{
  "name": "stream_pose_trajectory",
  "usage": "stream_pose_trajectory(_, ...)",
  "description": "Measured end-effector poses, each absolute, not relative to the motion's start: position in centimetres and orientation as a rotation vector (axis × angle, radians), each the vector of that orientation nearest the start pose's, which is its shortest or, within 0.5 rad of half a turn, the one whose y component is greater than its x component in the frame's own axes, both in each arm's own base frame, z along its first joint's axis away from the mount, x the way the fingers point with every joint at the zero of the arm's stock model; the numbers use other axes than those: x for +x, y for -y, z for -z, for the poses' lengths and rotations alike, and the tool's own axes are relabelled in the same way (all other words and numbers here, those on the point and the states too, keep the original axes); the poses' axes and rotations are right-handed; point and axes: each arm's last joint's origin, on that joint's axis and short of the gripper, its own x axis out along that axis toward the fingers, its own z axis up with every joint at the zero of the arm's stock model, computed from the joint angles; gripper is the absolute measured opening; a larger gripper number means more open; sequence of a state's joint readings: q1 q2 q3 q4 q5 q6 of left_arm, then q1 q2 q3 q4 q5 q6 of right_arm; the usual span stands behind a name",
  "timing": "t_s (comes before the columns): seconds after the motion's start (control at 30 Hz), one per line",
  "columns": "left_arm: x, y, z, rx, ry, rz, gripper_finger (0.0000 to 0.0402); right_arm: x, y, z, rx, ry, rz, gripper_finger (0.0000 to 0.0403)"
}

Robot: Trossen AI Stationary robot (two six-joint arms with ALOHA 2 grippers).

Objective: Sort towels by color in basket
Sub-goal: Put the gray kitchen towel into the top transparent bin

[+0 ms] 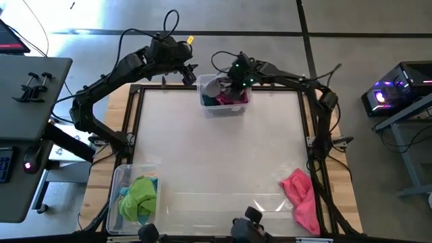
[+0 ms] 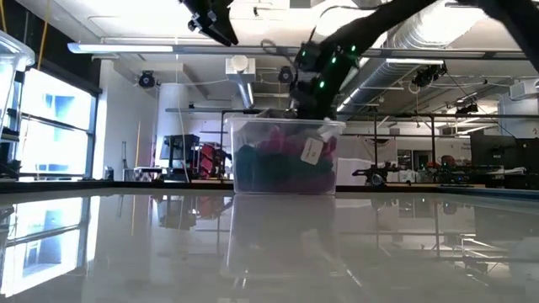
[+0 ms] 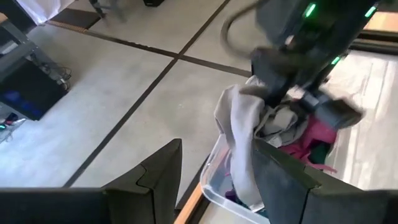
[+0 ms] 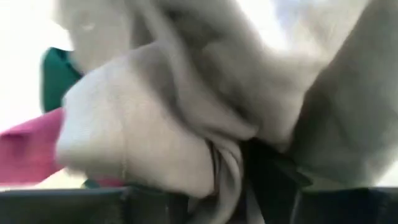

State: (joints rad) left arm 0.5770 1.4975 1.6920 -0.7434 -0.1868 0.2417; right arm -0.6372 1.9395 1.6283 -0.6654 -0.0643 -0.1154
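From above, a clear bin (image 1: pixel 226 102) at the table's far edge is seen holding mixed towels, magenta (image 1: pixel 233 98) and dark green among them; the right gripper (image 1: pixel 235 82) is lowered into it, while the left gripper (image 1: pixel 190 73) hangs just beside it; a second bin (image 1: pixel 119 196) at the near left corner holds lime (image 1: pixel 140 194) and cyan cloths, and a pink towel (image 1: pixel 302 197) lies alone at the near right; the sorting is judged partly done, most cloths still being in the far bin.

At table height, a tag (image 2: pixel 311 151) is seen against the far bin's wall.

From the left wrist, its jaws are seen spread and empty; a grey towel (image 3: pixel 239 134) is draped over the bin's rim.

From the right wrist, grey cloth is pinched between the jaws.
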Motion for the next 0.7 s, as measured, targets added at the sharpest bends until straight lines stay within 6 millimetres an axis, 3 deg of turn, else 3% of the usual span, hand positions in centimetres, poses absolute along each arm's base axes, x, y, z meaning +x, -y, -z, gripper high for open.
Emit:
stream_pose_trajectory(0.23, 25.8, -17.5, -42.3, 0.145, -0.651, -0.669, 0.0179, 31.6, 23.0, -30.6, 0.217, -0.856, 0.456, 0.0162)
stream_pose_trajectory(0.4, 25.8, -17.4, -42.3, 0.146, -0.651, -0.669, 0.0179, 30.6, 22.2, -32.6, 0.217, -0.801, 0.441, 0.0162)
stream_pose_trajectory(0.53, 25.8, -17.4, -42.3, 0.140, -0.649, -0.668, 0.0179, 31.8, 23.2, -32.8, 0.229, -0.664, 0.527, 0.0153)
stream_pose_trajectory(0.7, 25.9, -17.3, -42.3, 0.096, -0.626, -0.626, 0.0179, 34.3, 25.3, -29.8, 0.287, -0.584, 0.633, 0.0106)
